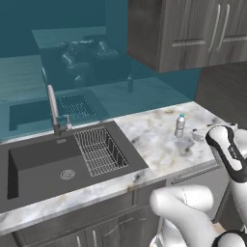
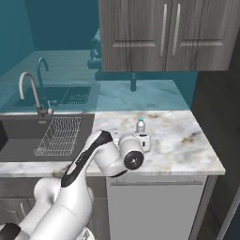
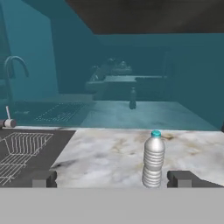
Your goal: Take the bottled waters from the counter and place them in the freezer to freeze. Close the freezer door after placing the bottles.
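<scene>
Your water bottle (image 3: 153, 159) stood upright on the marble surface (image 1: 159, 144), clear and ribbed with a light blue cap, and no label or writing on it could be read. It sat beyond the claw's (image 3: 111, 178) two dark fingertips (image 3: 180, 178), nearer the right one in the hand view and touching neither. The claw was spread wide and grasped nothing. To the bottle's left lay the dark sink (image 1: 43, 166) with its wire rack (image 1: 100, 149) and grey faucet (image 1: 54, 108). Grey woodgrain cabinets (image 2: 164, 33) hung above.
</scene>
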Controlling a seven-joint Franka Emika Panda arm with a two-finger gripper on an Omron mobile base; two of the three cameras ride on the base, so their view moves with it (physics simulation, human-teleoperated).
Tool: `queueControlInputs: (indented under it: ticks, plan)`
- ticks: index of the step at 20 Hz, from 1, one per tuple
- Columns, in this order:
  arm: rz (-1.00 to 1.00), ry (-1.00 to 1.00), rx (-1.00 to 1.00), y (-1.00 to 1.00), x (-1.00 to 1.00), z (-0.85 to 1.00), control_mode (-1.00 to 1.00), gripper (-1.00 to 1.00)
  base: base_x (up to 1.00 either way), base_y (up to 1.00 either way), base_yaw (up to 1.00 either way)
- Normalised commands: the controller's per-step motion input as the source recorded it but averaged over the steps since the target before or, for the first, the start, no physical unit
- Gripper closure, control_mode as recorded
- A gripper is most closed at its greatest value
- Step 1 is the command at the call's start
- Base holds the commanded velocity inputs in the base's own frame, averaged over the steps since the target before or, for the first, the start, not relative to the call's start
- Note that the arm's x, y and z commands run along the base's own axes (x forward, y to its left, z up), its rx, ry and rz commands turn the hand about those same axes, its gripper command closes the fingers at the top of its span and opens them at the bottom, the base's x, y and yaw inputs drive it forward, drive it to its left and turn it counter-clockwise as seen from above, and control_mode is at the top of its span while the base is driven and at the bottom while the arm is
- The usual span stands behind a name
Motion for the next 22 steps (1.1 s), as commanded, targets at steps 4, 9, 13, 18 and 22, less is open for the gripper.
queueControlInputs:
  ticks: [4,9,13,18,22]
  plan:
    - [0.06,-0.01,0.0,-0.28,0.24,-0.1,-1.0,-1.0,0.0,0.0,0.0]
    - [0.1,-0.11,0.0,-0.36,0.26,-0.29,-1.0,-1.0,0.0,0.0,0.0]
    - [0.09,0.02,0.0,-0.2,0.46,-0.14,-1.0,-1.0,0.0,0.0,0.0]
    - [0.12,0.02,0.0,-0.18,0.46,-0.06,-1.0,-1.0,0.0,0.0,0.0]
    - [0.12,0.01,-0.01,-0.16,0.28,-0.04,-1.0,-1.0,0.0,0.0,0.0]
